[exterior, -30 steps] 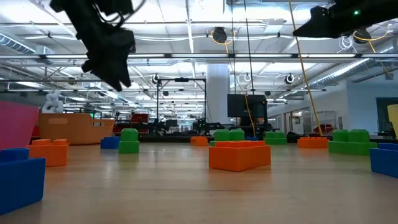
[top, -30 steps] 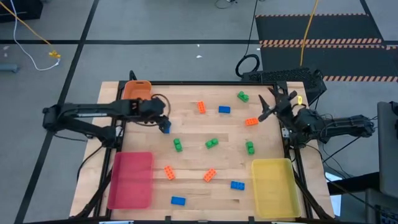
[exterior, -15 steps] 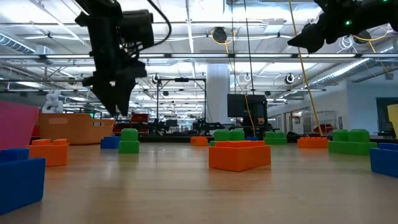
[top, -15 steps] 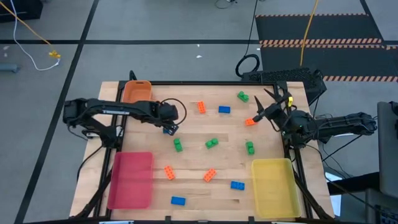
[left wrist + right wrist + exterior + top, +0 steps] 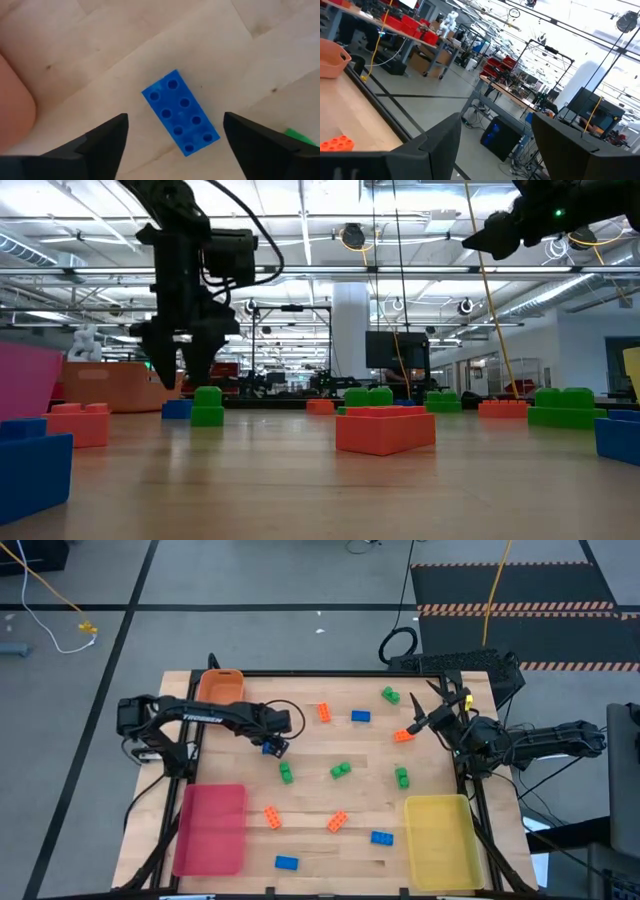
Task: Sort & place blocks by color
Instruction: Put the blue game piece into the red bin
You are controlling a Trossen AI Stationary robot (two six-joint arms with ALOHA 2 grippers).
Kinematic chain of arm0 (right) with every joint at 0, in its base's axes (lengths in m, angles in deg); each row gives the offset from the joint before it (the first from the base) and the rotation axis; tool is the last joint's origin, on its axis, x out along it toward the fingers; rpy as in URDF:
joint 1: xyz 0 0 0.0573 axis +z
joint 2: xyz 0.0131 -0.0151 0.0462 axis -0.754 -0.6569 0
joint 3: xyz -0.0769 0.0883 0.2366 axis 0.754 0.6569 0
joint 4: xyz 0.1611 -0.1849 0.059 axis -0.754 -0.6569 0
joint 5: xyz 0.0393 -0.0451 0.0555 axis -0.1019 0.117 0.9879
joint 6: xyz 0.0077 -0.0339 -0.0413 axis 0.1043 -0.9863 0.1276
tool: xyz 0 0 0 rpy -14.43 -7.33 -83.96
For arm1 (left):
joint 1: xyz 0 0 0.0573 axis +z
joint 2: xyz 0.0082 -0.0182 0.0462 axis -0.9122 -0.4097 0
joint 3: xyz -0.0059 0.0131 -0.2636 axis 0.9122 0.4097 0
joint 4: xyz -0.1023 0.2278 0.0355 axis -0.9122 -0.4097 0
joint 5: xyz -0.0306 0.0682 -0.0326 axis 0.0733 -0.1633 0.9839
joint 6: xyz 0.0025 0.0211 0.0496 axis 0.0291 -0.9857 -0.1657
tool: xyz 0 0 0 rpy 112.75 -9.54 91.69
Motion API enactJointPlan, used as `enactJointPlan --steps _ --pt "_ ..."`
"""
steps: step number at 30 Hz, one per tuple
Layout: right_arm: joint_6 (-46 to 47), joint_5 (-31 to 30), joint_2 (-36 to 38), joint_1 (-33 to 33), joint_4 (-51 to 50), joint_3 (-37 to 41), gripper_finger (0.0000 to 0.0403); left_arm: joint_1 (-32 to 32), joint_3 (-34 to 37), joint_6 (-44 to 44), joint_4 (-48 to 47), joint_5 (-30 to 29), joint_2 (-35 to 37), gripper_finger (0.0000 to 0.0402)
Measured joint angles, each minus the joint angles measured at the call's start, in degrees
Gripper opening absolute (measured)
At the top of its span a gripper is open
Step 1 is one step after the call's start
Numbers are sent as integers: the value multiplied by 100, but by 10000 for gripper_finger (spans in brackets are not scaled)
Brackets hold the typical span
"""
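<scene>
Small studded blocks lie flat and scattered on the wooden table: orange point(image 5: 324, 712), blue point(image 5: 360, 716), green point(image 5: 390, 695) and several more. My left gripper point(image 5: 272, 744) points straight down, open, over a blue block point(image 5: 181, 112). Its fingers stand on either side of the block's long sides. In the low view the left gripper point(image 5: 182, 378) hangs just above that block point(image 5: 177, 409). My right gripper point(image 5: 420, 720) is open and raised near the right edge, above an orange block point(image 5: 403, 736). It also shows high up in the low view point(image 5: 490, 235).
Three trays sit on the table: an orange tray point(image 5: 220, 686) at the far left corner, a pink one point(image 5: 211, 828) near left and a yellow one point(image 5: 442, 840) near right. Green blocks point(image 5: 286, 773) point(image 5: 341, 771) lie close to the left gripper. The right wrist view looks into the room.
My left gripper has come down toward the blue block and turned from tilted to pointing straight down, staying open. It has hardly moved sideways. The right gripper has edged slightly toward the table's left. No block has moved.
</scene>
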Motion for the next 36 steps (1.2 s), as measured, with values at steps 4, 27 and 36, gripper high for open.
enactJointPlan --steps 4,27,36 --pt "0 0 2 0 -8 0 240 83 2 23 56 30 -128 357" --pt "-13 -22 1 0 -71 0 240 134 -9 -161 452 548 -741 228" --pt "-13 -22 2 0 -70 0 240 161 -209 -707 80 713 -766 139"
